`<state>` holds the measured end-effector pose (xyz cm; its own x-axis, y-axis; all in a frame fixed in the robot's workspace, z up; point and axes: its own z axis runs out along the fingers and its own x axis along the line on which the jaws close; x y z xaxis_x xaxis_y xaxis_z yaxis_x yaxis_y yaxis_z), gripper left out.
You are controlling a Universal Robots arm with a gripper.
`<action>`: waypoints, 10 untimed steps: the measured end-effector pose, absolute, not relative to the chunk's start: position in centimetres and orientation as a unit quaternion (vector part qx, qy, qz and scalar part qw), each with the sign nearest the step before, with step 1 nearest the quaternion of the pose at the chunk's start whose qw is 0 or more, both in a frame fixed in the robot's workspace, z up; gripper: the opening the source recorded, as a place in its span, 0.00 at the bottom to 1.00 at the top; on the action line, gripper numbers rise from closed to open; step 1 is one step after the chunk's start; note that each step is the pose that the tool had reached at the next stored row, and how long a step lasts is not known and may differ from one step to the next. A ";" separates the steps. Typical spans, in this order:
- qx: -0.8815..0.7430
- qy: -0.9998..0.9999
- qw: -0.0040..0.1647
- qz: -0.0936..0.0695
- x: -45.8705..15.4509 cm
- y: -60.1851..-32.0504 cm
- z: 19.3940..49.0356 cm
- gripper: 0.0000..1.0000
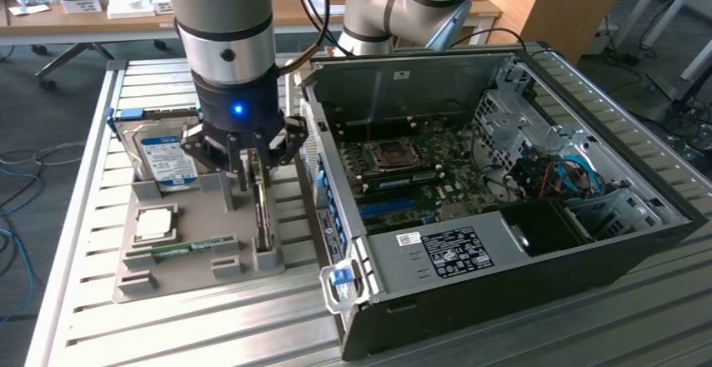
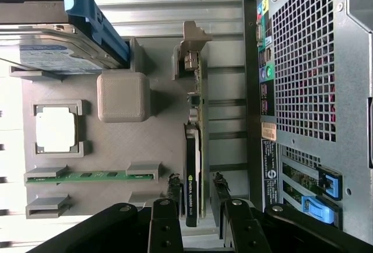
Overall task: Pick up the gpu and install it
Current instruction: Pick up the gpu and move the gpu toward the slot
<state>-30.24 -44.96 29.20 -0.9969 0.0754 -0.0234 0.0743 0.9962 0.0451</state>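
The gpu (image 1: pixel 263 223) stands on edge in a slot of the grey fixture plate (image 1: pixel 183 277), a thin green card with a black cooler face. From the wrist view, the gpu (image 2: pixel 194 148) appears edge-on, its metal bracket end at the far support. My gripper (image 1: pixel 253 185) hangs straight over the card. It is open, and its two dark fingers (image 2: pixel 173 188) straddle the near end of the card with a small gap on each side. My gripper (image 2: pixel 196 184) holds nothing.
An open computer case (image 1: pixel 623 242) lies at the exterior view's right, its motherboard (image 1: pixel 428 179) exposed and its perforated rear panel (image 2: pixel 303 90) close beside the fixture. A hard drive (image 1: pixel 165 154), a CPU (image 1: pixel 153 223) and a RAM stick (image 1: pixel 178 248) share the fixture. A second arm (image 1: pixel 389 8) stands behind.
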 end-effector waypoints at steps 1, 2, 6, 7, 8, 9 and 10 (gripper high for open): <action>0.037 0.999 0.012 0.022 -30.2 -45.0 29.2 0.36; 0.037 0.999 0.012 0.022 -30.2 -45.0 29.2 0.36; 0.037 0.999 0.012 0.022 -30.2 -45.0 29.2 0.36; 0.037 0.999 0.013 0.022 -30.2 -45.0 29.1 0.36; 0.037 0.999 0.013 0.022 -30.2 -45.0 29.0 0.36; 0.037 0.999 0.013 0.022 -30.2 -45.0 28.9 0.36; 0.037 0.999 0.012 0.022 -30.2 -45.0 28.8 0.36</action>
